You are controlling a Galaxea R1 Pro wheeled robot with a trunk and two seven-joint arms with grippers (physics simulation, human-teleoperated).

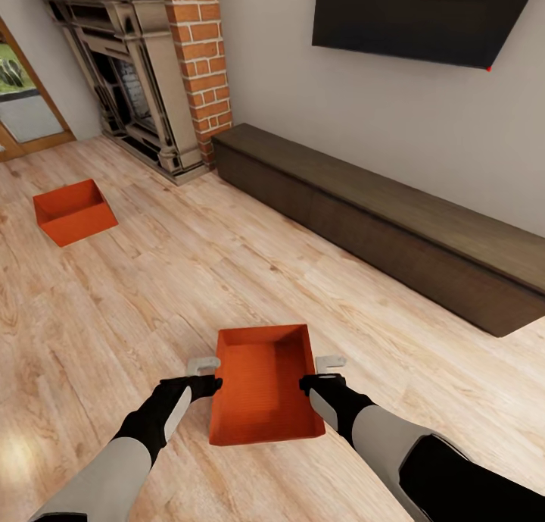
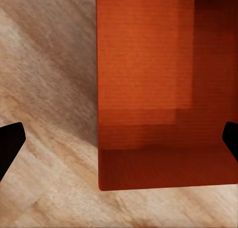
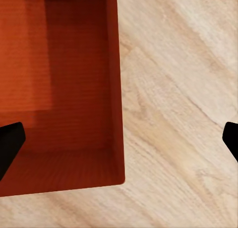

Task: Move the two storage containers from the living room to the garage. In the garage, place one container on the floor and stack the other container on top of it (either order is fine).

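Near bin [image 1: 265,393] on the wood floor [image 1: 151,295], between left gripper [image 1: 206,376] and right gripper [image 1: 322,374]. Second bin [image 1: 74,211] lies far left; fireplace [image 1: 136,75] behind it, cabinet [image 1: 393,219] along the right wall.

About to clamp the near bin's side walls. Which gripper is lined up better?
Right, by a little. The right gripper is open, with the near container wall about midway between its fingers. The left gripper, also open, has its wall nearer one finger, so it probably needs a small shift first.

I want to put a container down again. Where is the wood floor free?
Free: the wide floor between the near container and the far container, and the strip before the long cabinet. Crowded: beside the near container, with left hand and right hand.
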